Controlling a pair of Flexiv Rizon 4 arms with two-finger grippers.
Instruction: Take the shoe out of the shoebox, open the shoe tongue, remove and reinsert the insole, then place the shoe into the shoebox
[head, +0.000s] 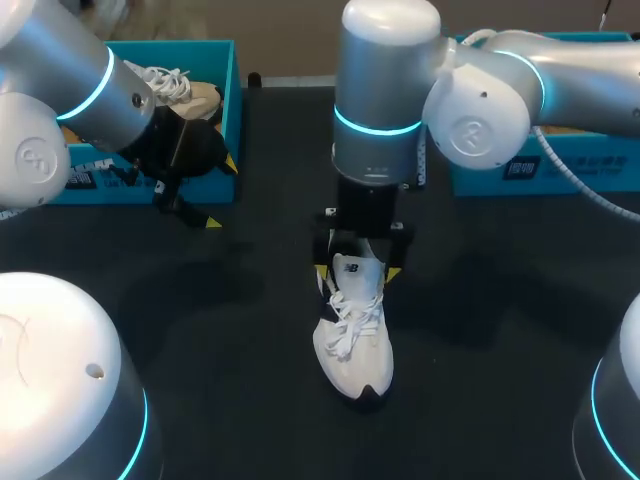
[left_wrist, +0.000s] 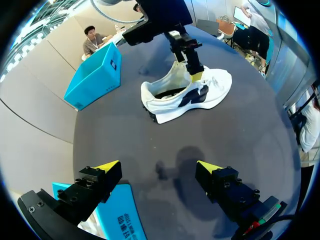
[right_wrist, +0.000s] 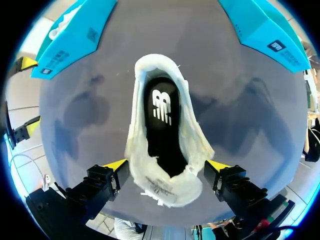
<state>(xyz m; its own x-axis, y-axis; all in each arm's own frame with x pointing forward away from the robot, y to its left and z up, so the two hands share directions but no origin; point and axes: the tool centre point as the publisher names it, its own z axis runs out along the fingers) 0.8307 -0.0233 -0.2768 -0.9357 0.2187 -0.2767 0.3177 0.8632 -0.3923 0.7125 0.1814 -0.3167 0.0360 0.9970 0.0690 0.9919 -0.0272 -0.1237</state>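
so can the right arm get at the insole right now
Probably yes: the right gripper hangs open over the shoe, whose mouth gapes wide, and the black insole lies bare with nothing across it.

Logos and print on the shoe, boxes and arms

A white logo (right_wrist: 162, 104) stands on the black insole (right_wrist: 170, 147) inside the white shoe (right_wrist: 137, 125), and a small dark logo is on its tongue (head: 352, 268). There are lines of tiny print near the tongue's edge, too small to read. Dark characters mark the front of the left shoebox (head: 88, 176) and the right shoebox (head: 520, 170), also illegible. A round embossed emblem sits on a joint of the left arm (head: 30, 160) and of the right arm (head: 470, 130).
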